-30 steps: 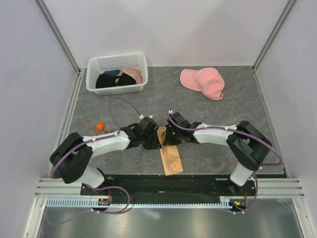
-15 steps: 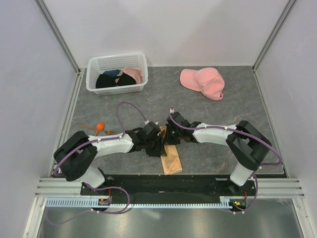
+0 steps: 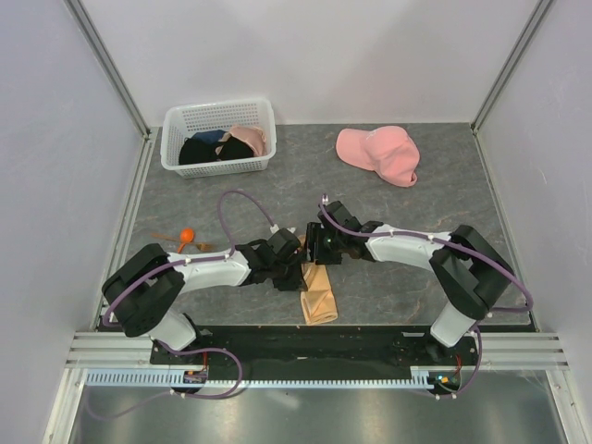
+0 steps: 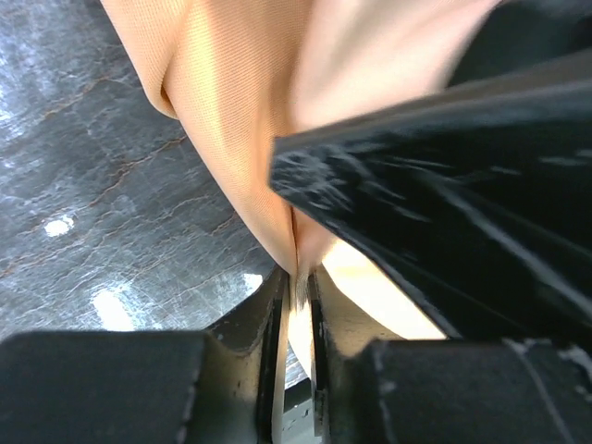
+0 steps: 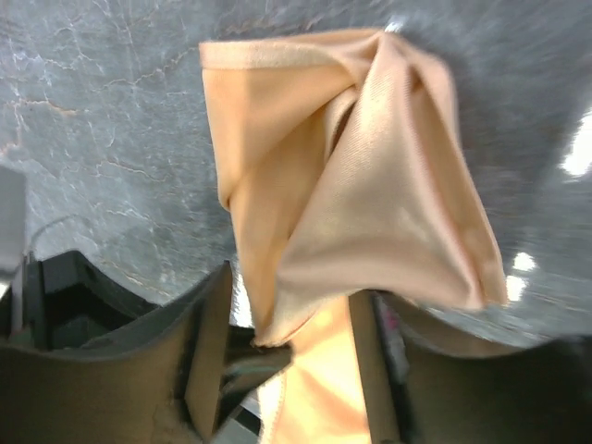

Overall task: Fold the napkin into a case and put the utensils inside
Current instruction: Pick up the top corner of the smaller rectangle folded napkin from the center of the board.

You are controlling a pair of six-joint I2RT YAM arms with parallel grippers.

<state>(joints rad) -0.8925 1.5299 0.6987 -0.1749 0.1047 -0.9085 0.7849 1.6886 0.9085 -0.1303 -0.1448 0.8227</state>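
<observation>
Napkin (image 3: pixel 319 294) is lying on the table (image 3: pixel 398 199), left hand (image 4: pixel 296 287) pinching its fold tightly, right hand (image 5: pixel 291 342) hanging spread apart over it.

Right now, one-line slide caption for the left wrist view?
Left gripper pinching a fold of the shiny peach-tan cloth napkin above the dark marbled tabletop.

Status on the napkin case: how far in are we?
Done: the napkin is folded into a narrow strip between the arms, though its far end is bunched, not flat. In hand: the left gripper pinches a cloth edge, and the right gripper is open over the bunched end. Left: finish the case, then load the utensils, which lie apart beside the left arm.
</observation>
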